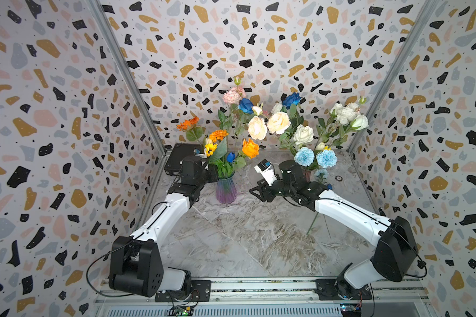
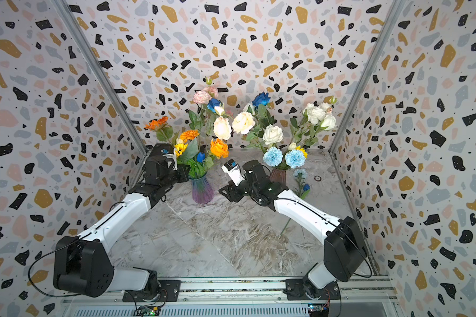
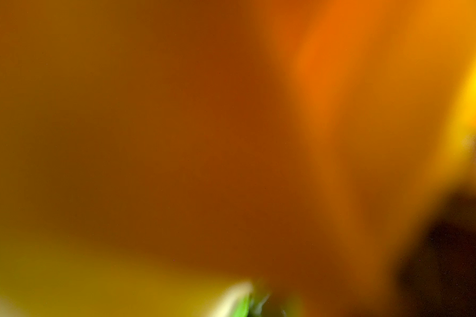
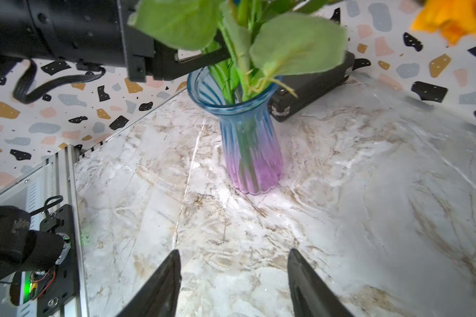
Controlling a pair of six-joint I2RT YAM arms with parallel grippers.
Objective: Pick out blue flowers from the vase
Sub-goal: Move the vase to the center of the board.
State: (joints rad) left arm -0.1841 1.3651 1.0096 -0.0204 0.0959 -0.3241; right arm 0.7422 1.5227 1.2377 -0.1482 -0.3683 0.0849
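**Left jaws closed in the bunch, right arm moving in**

I had the left gripper (image 4: pixel 215 55) pushed into the bunch just above the rim of the blue-and-purple vase (image 1: pixel 226 189), which stood at eleven o'clock from the middle of the table (image 1: pixel 245 241). Its jaws were closed among the green stems. Which stem they pinched I could not tell, since its own camera gave only an orange blur.

A small blue bud (image 1: pixel 230 157) sat in that bunch. The right gripper (image 4: pixel 232 274) hung at three o'clock from the vase, jaws wide and empty.

The second vase (image 2: pixel 278 177), at one o'clock, held pale blue pom-poms (image 1: pixel 304 156). Dark blue roses (image 1: pixel 291 100) rose at twelve. Two blue flowers, one pale and one dark, lay on the table at two o'clock.

I judged this the grasping step. The next move called for the right gripper to reach into the bunch while the left held on, with the vase liable to tip unless steadied.
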